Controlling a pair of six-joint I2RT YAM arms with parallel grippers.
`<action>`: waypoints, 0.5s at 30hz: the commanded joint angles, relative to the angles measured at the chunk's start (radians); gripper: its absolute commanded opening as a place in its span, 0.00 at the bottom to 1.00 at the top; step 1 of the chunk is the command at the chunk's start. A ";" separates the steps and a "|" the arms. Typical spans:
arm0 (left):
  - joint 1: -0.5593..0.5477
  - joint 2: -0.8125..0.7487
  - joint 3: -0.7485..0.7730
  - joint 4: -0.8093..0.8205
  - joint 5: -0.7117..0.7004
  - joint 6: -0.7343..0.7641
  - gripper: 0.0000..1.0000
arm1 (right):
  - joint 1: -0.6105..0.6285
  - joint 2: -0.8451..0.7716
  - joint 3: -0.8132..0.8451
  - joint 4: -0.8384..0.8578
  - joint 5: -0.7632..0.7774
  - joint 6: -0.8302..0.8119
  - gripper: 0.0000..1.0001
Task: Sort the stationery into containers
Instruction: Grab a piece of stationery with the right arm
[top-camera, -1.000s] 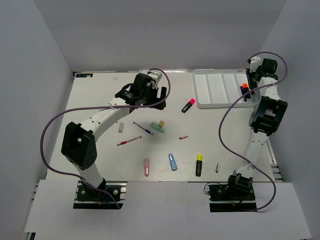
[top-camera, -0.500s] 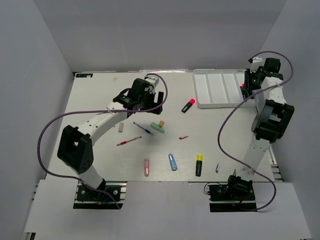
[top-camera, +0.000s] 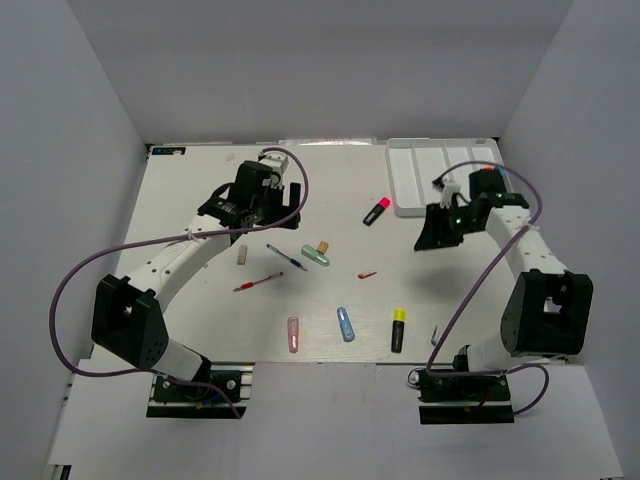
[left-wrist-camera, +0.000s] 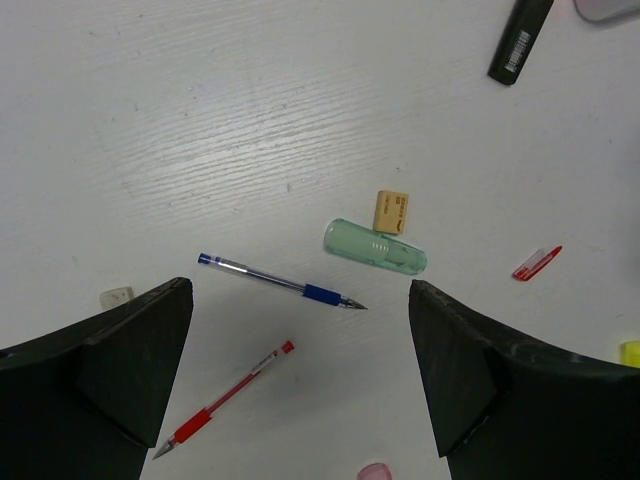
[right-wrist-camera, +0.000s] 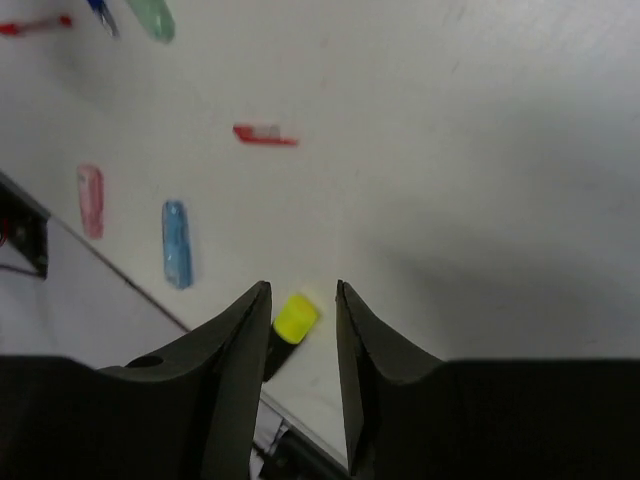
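Note:
My left gripper (top-camera: 253, 220) hovers wide open above the table, with nothing between its fingers (left-wrist-camera: 300, 288). Under it lie a blue pen (left-wrist-camera: 282, 283), a red pen (left-wrist-camera: 222, 399), a green capsule (left-wrist-camera: 375, 246) and a tan bit (left-wrist-camera: 390, 212). My right gripper (top-camera: 430, 238) hangs just in front of the white tray (top-camera: 420, 170), slightly open and holding nothing (right-wrist-camera: 302, 288). Far below its fingers sits the yellow-capped highlighter (right-wrist-camera: 294, 317). A pink-capped highlighter (top-camera: 376, 210) lies left of the tray.
A blue capsule (top-camera: 345, 323), a pink capsule (top-camera: 293, 333) and the yellow-capped highlighter (top-camera: 398, 329) lie near the front edge. A small red piece (top-camera: 367, 274) sits mid-table, a grey bit (top-camera: 241, 255) at the left, a thin small item (top-camera: 435, 336) front right.
My right arm swung away from the tray's right end, down and left over the table, jaws still slightly open. My left arm drew back leftward, still open.

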 joint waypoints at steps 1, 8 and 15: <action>0.009 -0.055 -0.010 0.002 -0.011 -0.006 0.98 | 0.072 -0.029 -0.089 -0.088 -0.041 0.155 0.38; 0.018 -0.056 -0.030 0.015 -0.008 -0.014 0.98 | 0.192 -0.221 -0.339 -0.015 -0.007 0.377 0.37; 0.027 -0.027 -0.016 0.015 -0.006 -0.023 0.98 | 0.317 -0.417 -0.435 -0.061 0.204 0.557 0.56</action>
